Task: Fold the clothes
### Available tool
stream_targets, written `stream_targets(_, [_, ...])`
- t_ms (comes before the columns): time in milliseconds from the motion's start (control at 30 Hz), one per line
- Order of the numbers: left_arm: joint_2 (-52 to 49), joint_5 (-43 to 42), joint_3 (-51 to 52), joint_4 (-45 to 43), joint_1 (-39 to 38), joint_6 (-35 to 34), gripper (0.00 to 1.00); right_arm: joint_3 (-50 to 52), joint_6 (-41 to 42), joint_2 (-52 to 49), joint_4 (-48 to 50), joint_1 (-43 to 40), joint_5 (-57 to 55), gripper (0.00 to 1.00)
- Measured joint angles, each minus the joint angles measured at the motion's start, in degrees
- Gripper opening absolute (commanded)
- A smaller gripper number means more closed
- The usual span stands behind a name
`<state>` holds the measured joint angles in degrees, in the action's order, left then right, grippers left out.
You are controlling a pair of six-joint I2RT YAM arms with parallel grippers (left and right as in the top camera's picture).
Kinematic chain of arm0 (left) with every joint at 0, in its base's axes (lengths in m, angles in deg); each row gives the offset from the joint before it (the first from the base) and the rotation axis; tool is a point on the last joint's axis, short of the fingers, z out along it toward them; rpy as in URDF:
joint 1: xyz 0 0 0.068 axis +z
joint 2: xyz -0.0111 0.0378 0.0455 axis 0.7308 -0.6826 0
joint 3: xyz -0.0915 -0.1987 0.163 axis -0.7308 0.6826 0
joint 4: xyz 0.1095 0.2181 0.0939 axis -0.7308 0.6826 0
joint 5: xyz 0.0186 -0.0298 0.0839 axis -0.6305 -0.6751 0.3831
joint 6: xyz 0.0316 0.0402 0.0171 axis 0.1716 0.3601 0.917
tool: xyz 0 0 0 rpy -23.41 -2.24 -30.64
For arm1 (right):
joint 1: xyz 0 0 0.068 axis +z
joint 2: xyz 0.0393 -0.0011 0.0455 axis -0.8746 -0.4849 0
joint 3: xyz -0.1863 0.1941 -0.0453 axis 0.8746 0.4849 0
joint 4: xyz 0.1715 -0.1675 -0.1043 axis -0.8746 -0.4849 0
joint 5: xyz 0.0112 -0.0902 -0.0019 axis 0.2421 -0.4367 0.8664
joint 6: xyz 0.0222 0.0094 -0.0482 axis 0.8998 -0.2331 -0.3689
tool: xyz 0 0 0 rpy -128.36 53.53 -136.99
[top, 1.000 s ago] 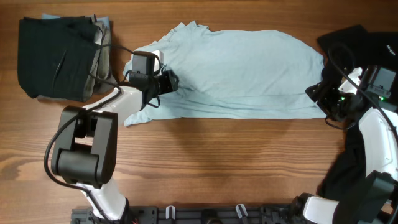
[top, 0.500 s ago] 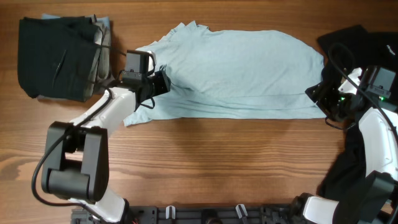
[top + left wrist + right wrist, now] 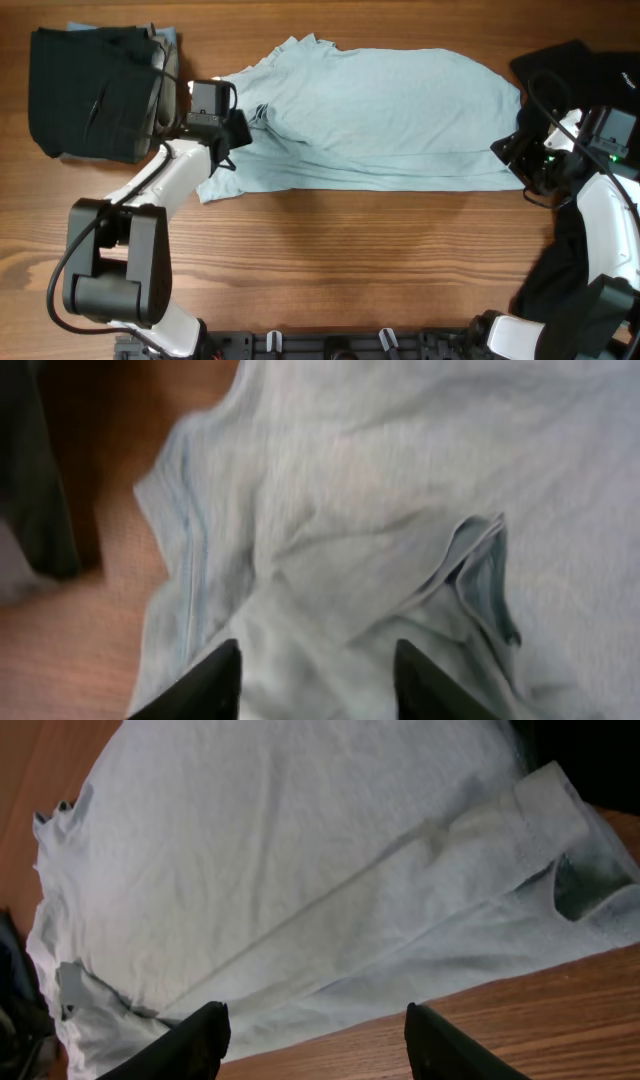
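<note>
Presently, the light-blue T-shirt is judged only partly folded on the worktop, further folds outstanding; left gripper and right gripper are seen open and empty.

T-shirt on table centre, folded pile far left

No legible text, labels or markings.

Open table on robot's side of light-blue T-shirt; dark folded stack crowds left.
</note>
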<state>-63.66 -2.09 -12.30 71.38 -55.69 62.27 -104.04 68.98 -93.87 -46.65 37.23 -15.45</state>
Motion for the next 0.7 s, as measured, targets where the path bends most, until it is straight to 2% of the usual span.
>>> stream_targets(200, [-1.9, -0.2, 0.0, -2.5, 0.0, 2.8, 0.43, 0.0, 0.0, 0.0, 0.1, 0.0, 0.0, 0.61])
stream_targets(367, [-4.5, -0.9, 0.0, -6.6, 0.0, 3.5, 0.38, 0.0, 0.0, 0.0, 0.1, 0.0, -0.1, 0.61])
stream_targets(700, [-6.2, -3.2, 0.0, -8.7, 0.0, 3.6, 0.39, 0.0, 0.0, 0.0, 0.4, 0.0, -0.5, 0.61])
